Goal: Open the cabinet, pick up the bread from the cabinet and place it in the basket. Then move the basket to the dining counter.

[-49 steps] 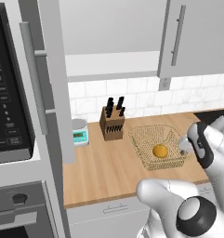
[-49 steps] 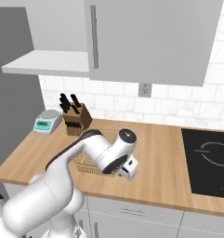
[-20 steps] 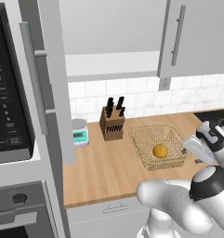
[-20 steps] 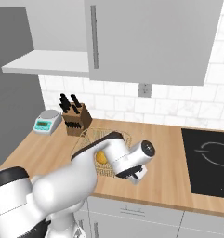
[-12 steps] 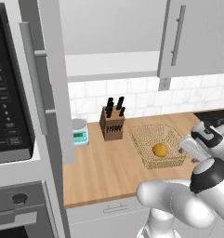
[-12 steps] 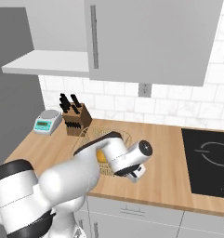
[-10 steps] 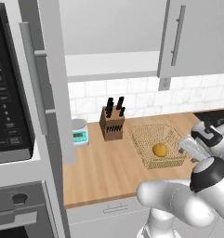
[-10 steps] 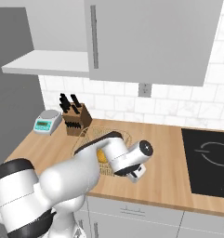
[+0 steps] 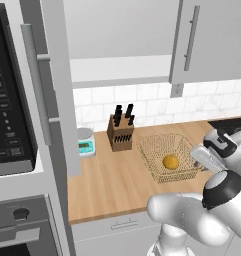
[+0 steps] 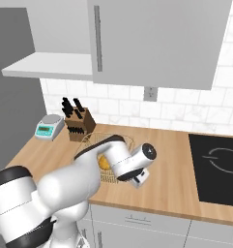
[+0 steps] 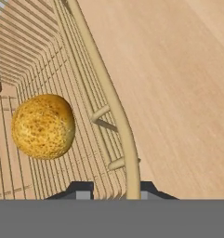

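The basket [image 9: 157, 150] of tan wire mesh stands on the wood counter with the bread [image 9: 170, 161], a round golden bun, lying inside it. My gripper [image 9: 198, 159] is at the basket's right side. In the hand view the basket's rim [image 11: 108, 100] and flared wall run down between my two fingertips [image 11: 82, 188], which have closed in against them, and the bread [image 11: 43, 126] lies to the left. In the right base view my arm covers much of the basket [image 10: 91, 141], and the bread [image 10: 104, 162] peeks out beside the hand. The cabinet door [image 9: 47, 90] stands open at the left.
A knife block [image 9: 121, 131] and a small kitchen scale [image 9: 85, 142] stand behind the basket by the tiled wall. A black cooktop [image 10: 217, 167] lies to the right. A second wall cabinet door [image 9: 212, 40] is shut. The oven unit [image 9: 9, 110] stands far left.
The hand has shifted only a little and stayed at the basket's right edge. The jaws have come in from wide open onto the rim and wall. Basket and bread have not moved.
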### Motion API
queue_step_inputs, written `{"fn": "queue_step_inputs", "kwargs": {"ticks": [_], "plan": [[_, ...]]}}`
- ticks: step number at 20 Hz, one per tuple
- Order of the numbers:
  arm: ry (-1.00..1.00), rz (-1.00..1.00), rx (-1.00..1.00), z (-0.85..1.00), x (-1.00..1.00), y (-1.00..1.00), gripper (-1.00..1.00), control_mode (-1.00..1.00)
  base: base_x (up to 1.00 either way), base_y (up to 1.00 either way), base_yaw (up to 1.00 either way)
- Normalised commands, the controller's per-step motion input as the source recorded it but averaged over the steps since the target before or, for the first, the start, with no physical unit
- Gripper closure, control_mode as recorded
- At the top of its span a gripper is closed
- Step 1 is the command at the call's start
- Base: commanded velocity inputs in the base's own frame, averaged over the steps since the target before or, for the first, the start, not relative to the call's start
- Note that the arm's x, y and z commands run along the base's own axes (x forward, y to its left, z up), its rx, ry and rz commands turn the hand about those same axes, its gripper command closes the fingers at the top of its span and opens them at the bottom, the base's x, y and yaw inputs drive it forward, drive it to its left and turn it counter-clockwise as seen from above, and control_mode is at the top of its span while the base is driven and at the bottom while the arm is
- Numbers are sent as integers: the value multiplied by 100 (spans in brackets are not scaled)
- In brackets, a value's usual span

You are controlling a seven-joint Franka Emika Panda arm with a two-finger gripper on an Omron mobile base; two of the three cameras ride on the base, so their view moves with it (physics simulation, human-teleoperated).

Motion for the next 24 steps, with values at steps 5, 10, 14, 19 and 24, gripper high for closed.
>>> {"fn": "queue_step_inputs", "kwargs": {"ticks": [5, 10, 14, 19, 24], "plan": [[0, 0, 0, 0, 0, 0, 100, -100, 0, 0, 0], [0, -2, 2, 13, 0, -6, 100, -100, 0, 0, 0], [0, -6, 2, 25, 0, -13, 100, -100, 0, 0, 0], [10, -20, 0, 23, -11, -18, 100, -100, 0, 0, 0], [13, -27, 1, 40, -44, -28, 100, -100, 0, 0, 0]]}}
